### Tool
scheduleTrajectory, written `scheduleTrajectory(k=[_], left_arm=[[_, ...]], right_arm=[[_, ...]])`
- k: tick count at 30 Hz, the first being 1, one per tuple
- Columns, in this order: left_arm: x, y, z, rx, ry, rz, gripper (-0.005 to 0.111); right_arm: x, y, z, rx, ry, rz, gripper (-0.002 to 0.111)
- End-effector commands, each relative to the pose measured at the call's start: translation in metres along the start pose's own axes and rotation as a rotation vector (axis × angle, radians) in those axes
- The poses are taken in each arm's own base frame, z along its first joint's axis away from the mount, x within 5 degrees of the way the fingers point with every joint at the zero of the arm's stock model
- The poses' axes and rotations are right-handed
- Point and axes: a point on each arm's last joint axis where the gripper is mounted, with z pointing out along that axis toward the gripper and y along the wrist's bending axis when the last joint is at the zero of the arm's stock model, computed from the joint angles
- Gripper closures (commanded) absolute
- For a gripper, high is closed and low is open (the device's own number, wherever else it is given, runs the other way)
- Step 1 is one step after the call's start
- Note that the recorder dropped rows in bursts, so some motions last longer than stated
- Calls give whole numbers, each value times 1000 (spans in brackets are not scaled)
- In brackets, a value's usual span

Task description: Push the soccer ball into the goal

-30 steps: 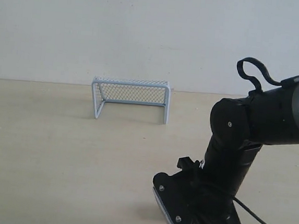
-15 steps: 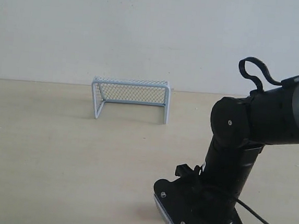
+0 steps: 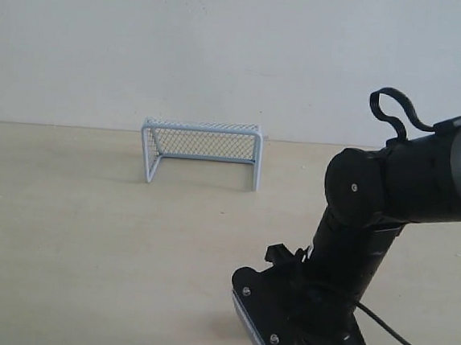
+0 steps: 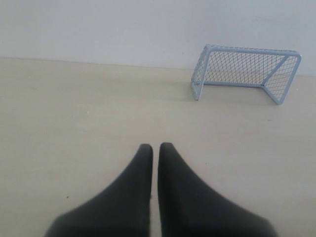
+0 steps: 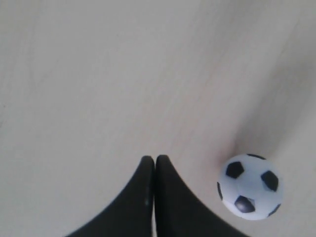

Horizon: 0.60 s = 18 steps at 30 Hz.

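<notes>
While the soccer ball [image 5: 250, 185] lies just beside it, the right end effector [image 5: 154, 159] is closed and empty; the left end effector [image 4: 155, 147] likewise.

no readable text, labels, brands or numbers on anything in view

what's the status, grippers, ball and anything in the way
Left gripper shut, empty. Right gripper shut, soccer ball beside its fingertips, small gap between. Goal empty, ball not in. Nothing visible blocking the goal mouth.
</notes>
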Motion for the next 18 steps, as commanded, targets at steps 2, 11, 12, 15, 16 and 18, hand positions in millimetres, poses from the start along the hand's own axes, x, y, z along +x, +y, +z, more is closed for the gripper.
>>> scheduleTrajectory(k=[2, 11, 12, 15, 16, 18], left_arm=[[1, 0, 0, 4, 0, 8, 102], [1, 0, 0, 4, 0, 8, 102], [1, 0, 0, 4, 0, 8, 102], [1, 0, 0, 4, 0, 8, 102], [1, 0, 0, 4, 0, 8, 102], [1, 0, 0, 4, 0, 8, 102]], right_arm=[[1, -6, -1, 51, 2, -44, 108], [1, 11, -2, -133, -12, -49, 108], [1, 13, -3, -162, -11, -52, 108], [3, 14, -2, -170, 16, -71, 108], [5, 9, 2, -135, 26, -79, 108], [10, 0, 18, -119, 30, -115, 108]])
